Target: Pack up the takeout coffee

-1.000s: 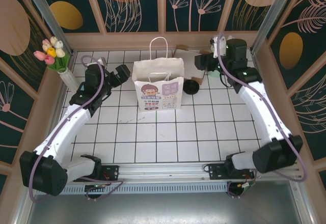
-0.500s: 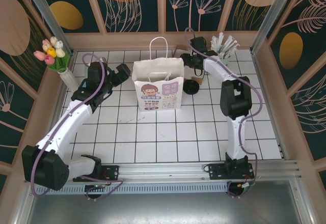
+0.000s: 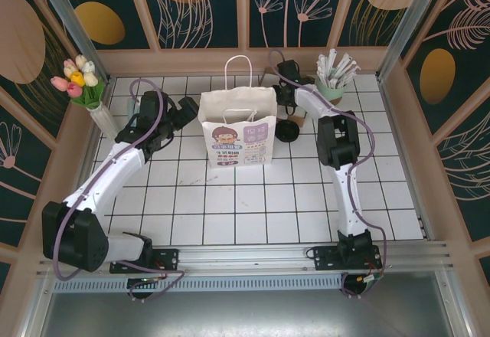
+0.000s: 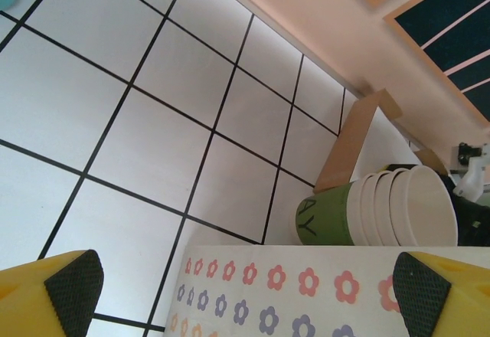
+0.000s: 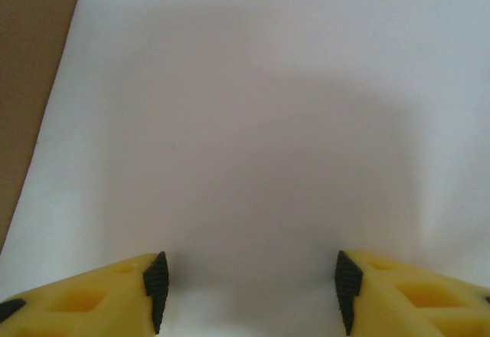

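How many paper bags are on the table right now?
1. The white paper bag stands upright toward the back of the table, between the left end effector and the takeout coffee. Another lying behind it could be hidden.

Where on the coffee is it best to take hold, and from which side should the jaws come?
The coffee stands upright, lid up, with the bag close on its left and free tiles on its right and near side. So probably grip the round wall just under the lid, jaws level, coming from the right or near side.
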